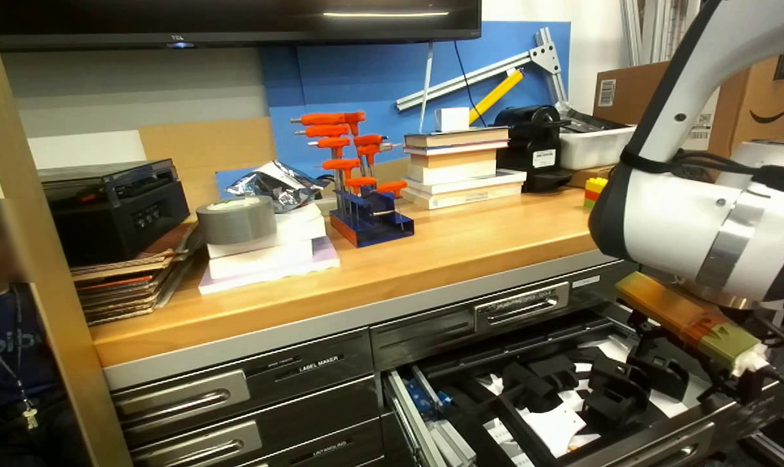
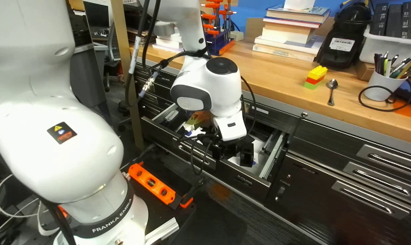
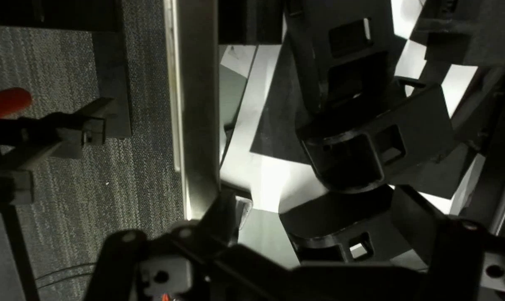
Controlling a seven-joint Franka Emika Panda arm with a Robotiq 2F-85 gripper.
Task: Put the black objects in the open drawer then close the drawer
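Observation:
The open drawer (image 1: 408, 415) is pulled out below the wooden counter; its front (image 2: 164, 136) shows in an exterior view. Several black objects with square cutouts lie inside on white sheets. In the wrist view, one black object (image 3: 344, 46) is at the top, another (image 3: 411, 133) is in the middle, and a third (image 3: 382, 238) lies lower, between the fingers. My gripper (image 3: 321, 205) is open with its fingers wide apart. In both exterior views the gripper (image 1: 697, 370) is low over the drawer (image 2: 231, 153). Contact with the lowest object cannot be told.
The drawer's metal front edge (image 3: 198, 104) runs beside the left finger. The counter (image 1: 496, 227) above holds books (image 1: 457, 168), an orange-handled hex key stand (image 1: 372, 217), a toy brick stack (image 2: 316, 77) and a spoon (image 2: 332, 90). An orange bar (image 2: 151, 183) is by the robot base.

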